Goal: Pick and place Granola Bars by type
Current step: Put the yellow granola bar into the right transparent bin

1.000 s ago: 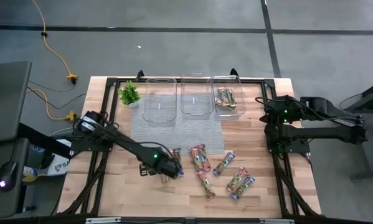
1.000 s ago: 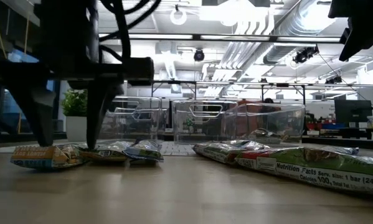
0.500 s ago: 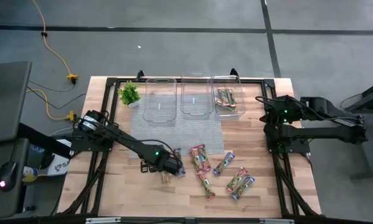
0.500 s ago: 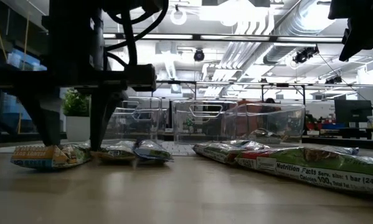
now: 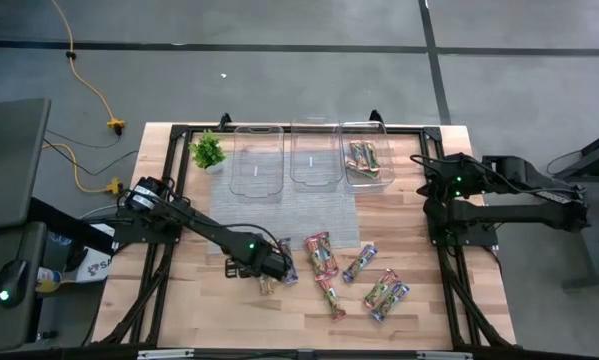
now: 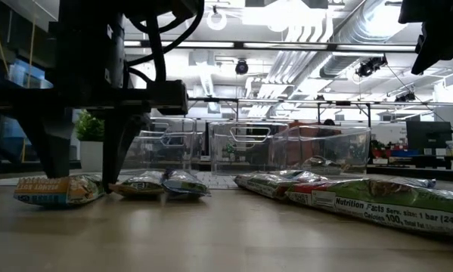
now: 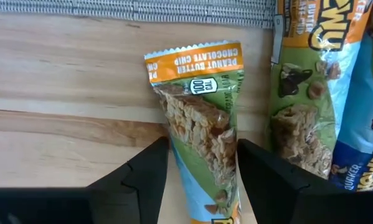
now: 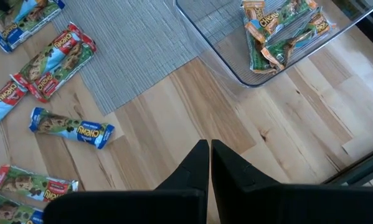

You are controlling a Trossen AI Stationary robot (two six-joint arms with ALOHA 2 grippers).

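Note:
My left gripper (image 7: 202, 171) is low over the wood near the table's middle (image 5: 268, 277). It is open, with one finger on each long side of a green-tan granola bar with an orange end (image 7: 198, 118). That bar lies flat on the table (image 5: 267, 286). More bars lie just to its right (image 7: 311, 106). Red-pink, blue-purple and green bars are scattered further right (image 5: 322, 252) (image 5: 359, 263) (image 5: 385, 293). Several green-tan bars lie in the right clear tub (image 5: 366, 155). My right gripper (image 8: 208, 155) is shut and waits above the table's right side (image 5: 431, 187). My left gripper has its two fingers (image 7: 150, 171) close against both long sides of the green-tan bar's lower half (image 7: 205, 158). They come from above and lie along the bar. The bar lies flat on the wood. I cannot tell whether the fingers touch it.
Three clear tubs stand in a row at the far edge (image 5: 256, 160) (image 5: 314, 155) (image 5: 367, 170), and a grey mat (image 5: 279, 215) lies in front of them. A small green plant (image 5: 208, 151) stands at the far left. Bare wood lies at the near left.
My left gripper has come down a little. Two bars next to its finger have slid toward the table's right along the wood. In the last half second it has stayed almost still.

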